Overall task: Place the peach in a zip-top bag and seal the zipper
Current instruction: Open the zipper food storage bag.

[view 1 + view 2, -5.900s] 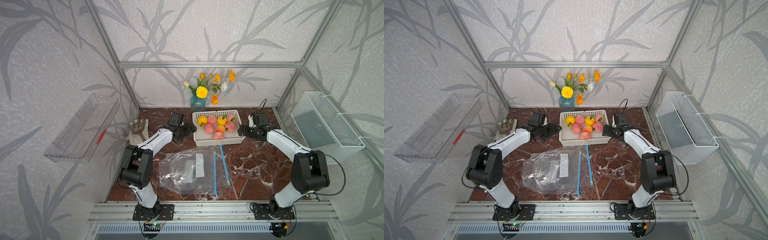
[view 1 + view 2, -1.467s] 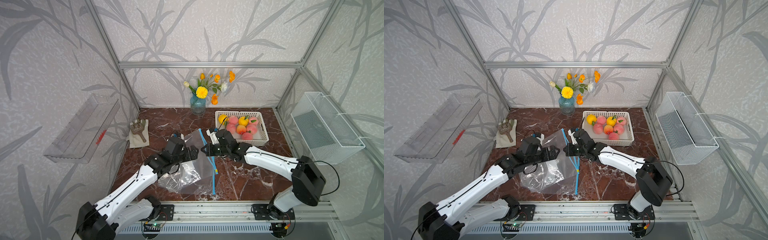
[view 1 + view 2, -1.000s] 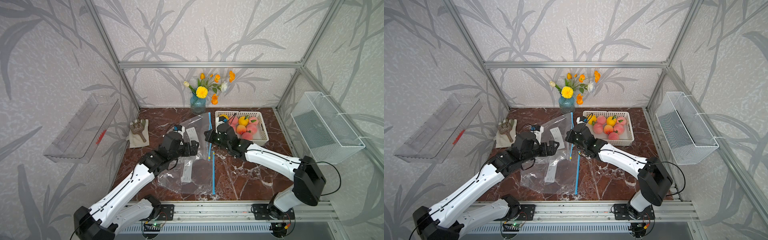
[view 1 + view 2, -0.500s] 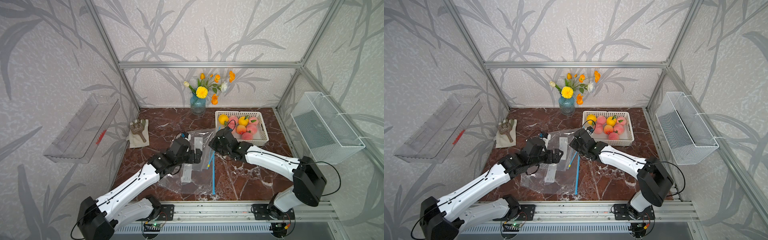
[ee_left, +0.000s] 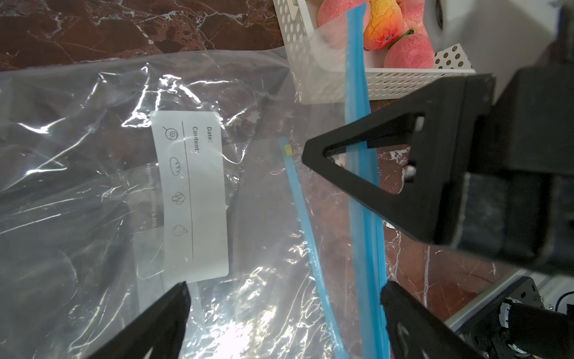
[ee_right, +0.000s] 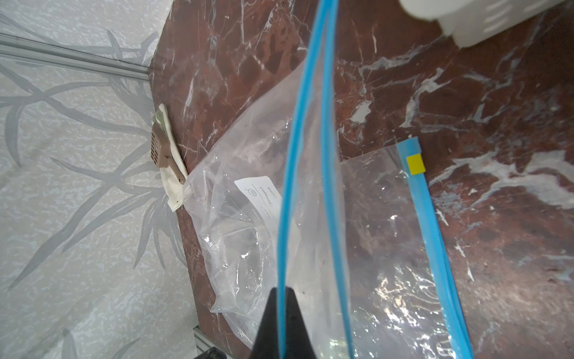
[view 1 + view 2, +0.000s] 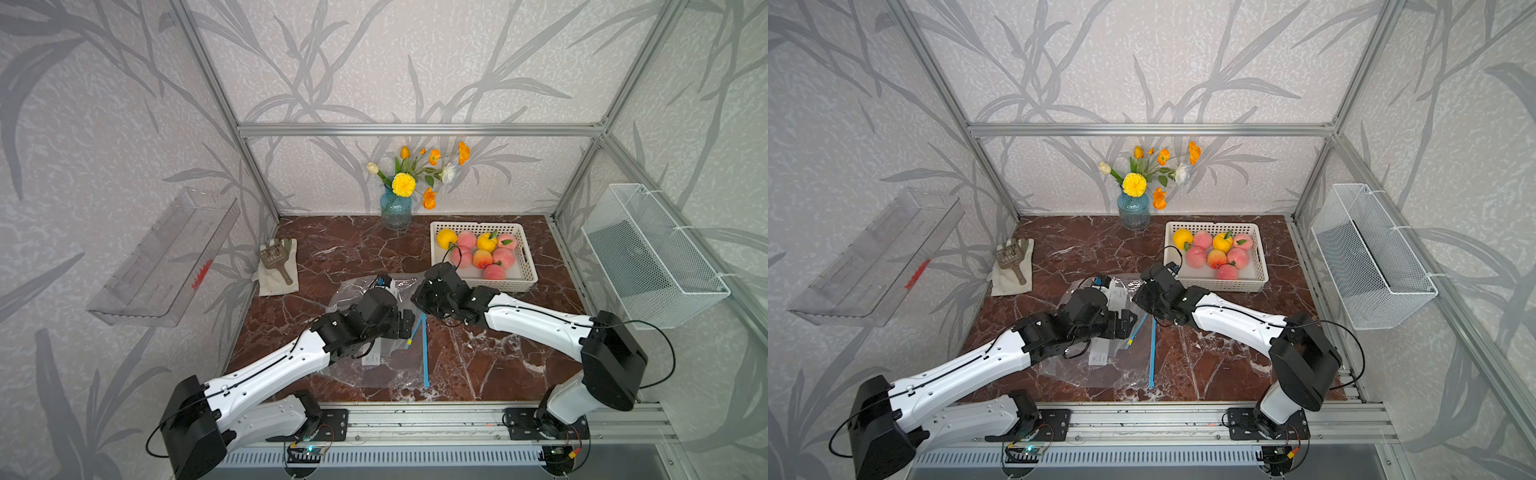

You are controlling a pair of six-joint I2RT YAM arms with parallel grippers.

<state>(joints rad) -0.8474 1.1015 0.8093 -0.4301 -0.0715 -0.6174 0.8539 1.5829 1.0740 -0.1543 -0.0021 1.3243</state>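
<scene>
Crinkled clear bag point(image 5: 93, 192) (ridged blue zipper point(image 5: 357, 77))

Both top views look down from high above the zip-top bag point(image 7: 388, 370); both wrist cameras sit close over it.

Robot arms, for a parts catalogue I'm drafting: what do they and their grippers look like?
Both the left arm and the right arm have smooth white shells between chunky black joints. Thin black cables run along them and loop out near the elbows and wrists. The left gripper and right gripper are matte black, with fingers tapering to points.
</scene>
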